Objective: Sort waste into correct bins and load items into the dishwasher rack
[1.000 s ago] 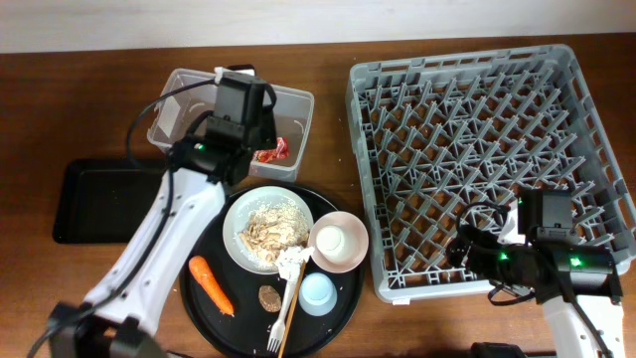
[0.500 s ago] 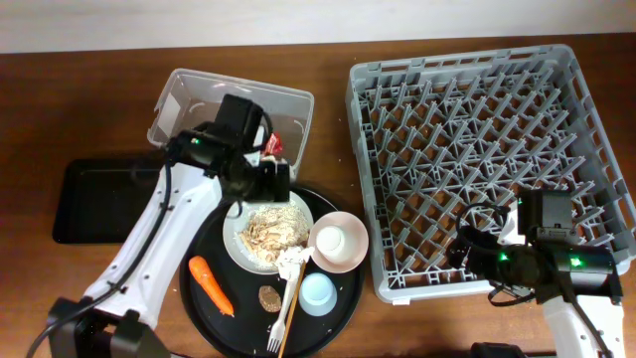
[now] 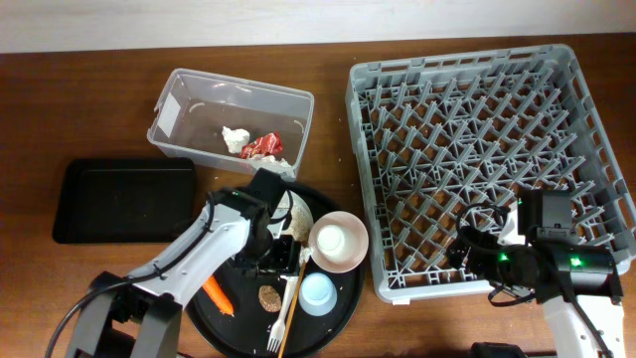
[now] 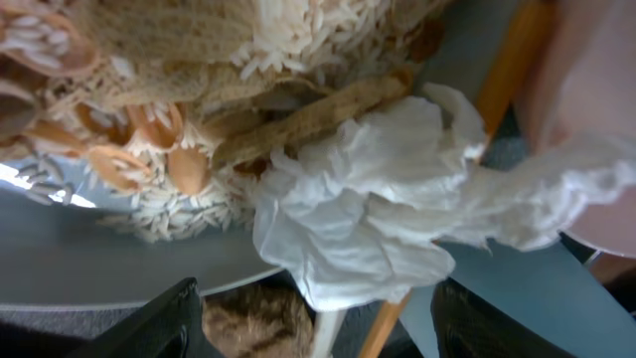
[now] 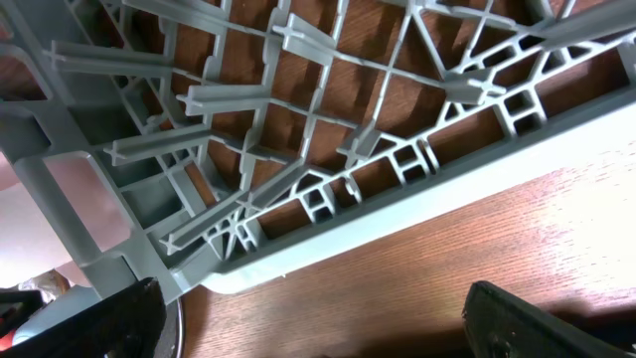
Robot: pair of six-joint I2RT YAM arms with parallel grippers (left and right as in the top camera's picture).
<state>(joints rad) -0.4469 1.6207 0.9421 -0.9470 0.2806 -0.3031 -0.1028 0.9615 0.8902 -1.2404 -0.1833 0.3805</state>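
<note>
My left gripper (image 3: pixel 281 242) hangs low over the grey-white plate (image 3: pixel 298 207), open. In the left wrist view a crumpled white tissue (image 4: pixel 363 224) lies just ahead of the gap between its fingers (image 4: pixel 159 323), at the edge of the beige food heap (image 4: pixel 189 89). The wooden chopstick (image 4: pixel 509 75) and the white fork (image 4: pixel 326 333) run under the tissue, with the brown lump (image 4: pixel 253 323) beside them. The clear tub (image 3: pixel 174 109) holds a tissue (image 3: pixel 235 137) and the red wrapper (image 3: pixel 263 147). My right gripper (image 3: pixel 475 255) is open by the front edge of the dishwasher rack (image 3: pixel 477 129), holding nothing.
On the round black tray (image 3: pixel 343 308) stand the pink bowl (image 3: pixel 338 242) and the light blue cup (image 3: pixel 317 292), with the carrot (image 3: pixel 219 294) beside my left arm. The shallow black tray (image 3: pixel 119 199) lies at the left. The rack corner (image 5: pixel 298 199) fills the right wrist view.
My left gripper opened and swung down from the tub to the plate. The right arm has not moved.
</note>
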